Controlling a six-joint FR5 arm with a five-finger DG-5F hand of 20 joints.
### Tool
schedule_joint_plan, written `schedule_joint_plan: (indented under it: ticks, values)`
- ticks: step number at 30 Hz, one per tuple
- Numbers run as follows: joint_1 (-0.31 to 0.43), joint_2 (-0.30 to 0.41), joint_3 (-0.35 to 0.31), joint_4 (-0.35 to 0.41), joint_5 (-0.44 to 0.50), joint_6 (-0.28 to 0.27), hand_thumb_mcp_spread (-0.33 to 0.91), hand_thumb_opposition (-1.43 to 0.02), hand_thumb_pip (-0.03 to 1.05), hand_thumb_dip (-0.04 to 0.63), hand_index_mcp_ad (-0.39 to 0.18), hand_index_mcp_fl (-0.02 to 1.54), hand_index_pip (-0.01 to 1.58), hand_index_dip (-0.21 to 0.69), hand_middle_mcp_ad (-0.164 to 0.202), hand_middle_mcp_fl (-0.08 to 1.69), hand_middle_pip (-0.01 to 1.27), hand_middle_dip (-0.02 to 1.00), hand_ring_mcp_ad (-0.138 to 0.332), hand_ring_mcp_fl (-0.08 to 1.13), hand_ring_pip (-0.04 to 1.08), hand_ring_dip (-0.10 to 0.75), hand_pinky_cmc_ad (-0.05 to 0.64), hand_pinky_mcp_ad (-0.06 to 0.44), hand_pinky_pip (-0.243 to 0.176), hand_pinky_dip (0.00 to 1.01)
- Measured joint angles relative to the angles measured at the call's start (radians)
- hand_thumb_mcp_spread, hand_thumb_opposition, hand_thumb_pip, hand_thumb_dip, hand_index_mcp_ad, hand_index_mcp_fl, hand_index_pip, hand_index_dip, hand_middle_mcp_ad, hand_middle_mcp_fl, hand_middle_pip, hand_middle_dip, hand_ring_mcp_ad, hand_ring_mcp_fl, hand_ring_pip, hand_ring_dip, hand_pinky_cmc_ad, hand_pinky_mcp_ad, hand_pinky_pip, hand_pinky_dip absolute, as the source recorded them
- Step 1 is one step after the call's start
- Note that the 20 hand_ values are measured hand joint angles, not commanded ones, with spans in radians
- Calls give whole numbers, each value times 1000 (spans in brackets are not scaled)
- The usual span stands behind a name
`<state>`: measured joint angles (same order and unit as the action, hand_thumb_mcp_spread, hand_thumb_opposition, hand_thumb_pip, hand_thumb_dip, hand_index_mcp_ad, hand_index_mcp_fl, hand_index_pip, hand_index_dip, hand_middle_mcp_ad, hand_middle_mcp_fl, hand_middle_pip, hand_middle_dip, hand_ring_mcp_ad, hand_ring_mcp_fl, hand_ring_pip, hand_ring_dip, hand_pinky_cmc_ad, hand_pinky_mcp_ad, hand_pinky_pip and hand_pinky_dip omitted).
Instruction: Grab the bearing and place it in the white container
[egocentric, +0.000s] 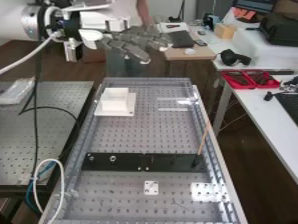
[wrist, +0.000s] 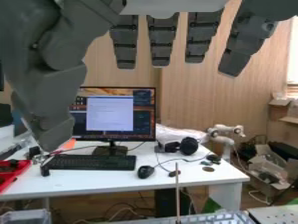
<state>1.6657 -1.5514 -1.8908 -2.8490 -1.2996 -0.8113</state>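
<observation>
Above the far end of the bench, at the upper left of the high view, the hand (egocentric: 130, 42) is held in the air with its fingers straight and nothing in them. In the wrist view the hand (wrist: 163, 42) shows straight, spread fingers and the thumb. The white container (egocentric: 115, 102) stands on the perforated bench top near its far left corner, well below the hand. Small round metal pieces sit on the black bar (egocentric: 143, 162) across the bench; I cannot tell whether the one at its left part (egocentric: 112, 158) is the bearing.
A thin wooden stick (egocentric: 203, 137) rises from the black bar's right end. A small white plate (egocentric: 151, 188) lies nearer. Red trays (egocentric: 251, 79) are on the white side table. A cable (egocentric: 62, 192) loops along the bench's left edge.
</observation>
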Motion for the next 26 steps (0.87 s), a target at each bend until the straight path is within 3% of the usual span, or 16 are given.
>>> schedule_joint_plan:
  ticks: [26]
  values:
    - [-26, -2, 10, -46, -72, 23, 286, -759, 497, 188, -96, 138, 113, 113, 65, 2, 127, 162, 140, 14, 86, 87, 396, 297, -106, 365]
